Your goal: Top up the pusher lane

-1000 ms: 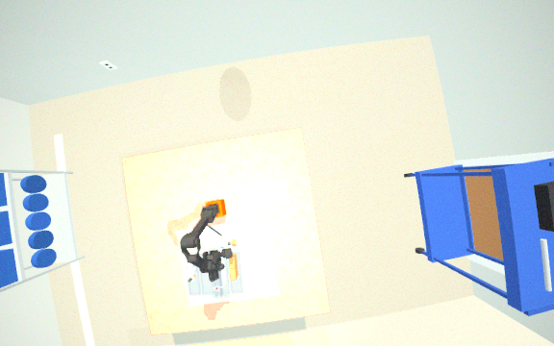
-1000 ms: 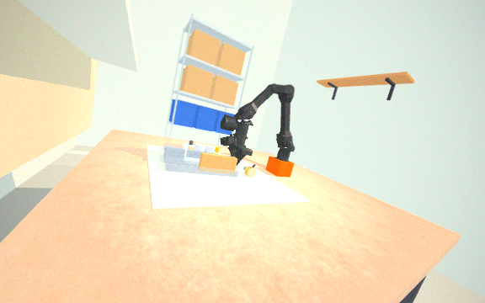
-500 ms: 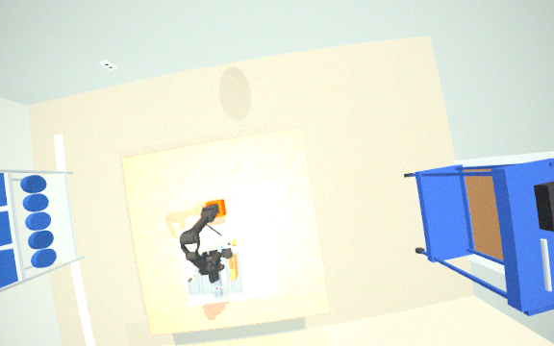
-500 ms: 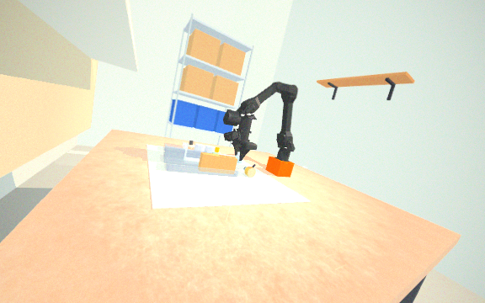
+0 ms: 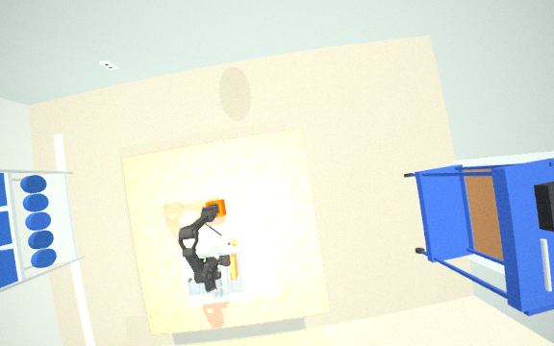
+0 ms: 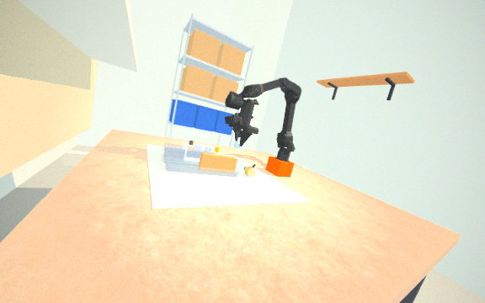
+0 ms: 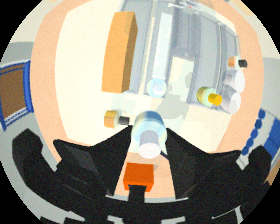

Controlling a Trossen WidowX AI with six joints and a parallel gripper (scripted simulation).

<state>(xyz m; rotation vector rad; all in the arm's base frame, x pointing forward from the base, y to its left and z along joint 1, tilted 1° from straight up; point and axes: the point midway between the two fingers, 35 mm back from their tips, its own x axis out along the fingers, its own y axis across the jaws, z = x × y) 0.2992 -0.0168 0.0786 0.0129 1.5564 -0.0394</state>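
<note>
My gripper (image 7: 148,129) (image 6: 239,144) is shut on a pale blue jar (image 7: 149,123) with a whitish round end, and holds it above the mat in front of the rack. Another pale blue jar (image 7: 156,88) with a whitish lid shows at the near end of a lane in the grey rack (image 7: 203,37); it looks like the held one. The pusher plate and the low front stop cannot be made out clearly. A greenish jar (image 7: 206,95) with a yellow lid is near the rack's front, to the right in the wrist view.
An orange-tan block (image 7: 119,55) (image 6: 218,162) stands along the rack's side. A tan jar (image 7: 110,119) (image 6: 250,172) with a dark lid lies near it. Two whitish jars (image 7: 235,80) (image 7: 231,100) and a small orange, dark-lidded jar (image 7: 234,62) are at the right in the wrist view.
</note>
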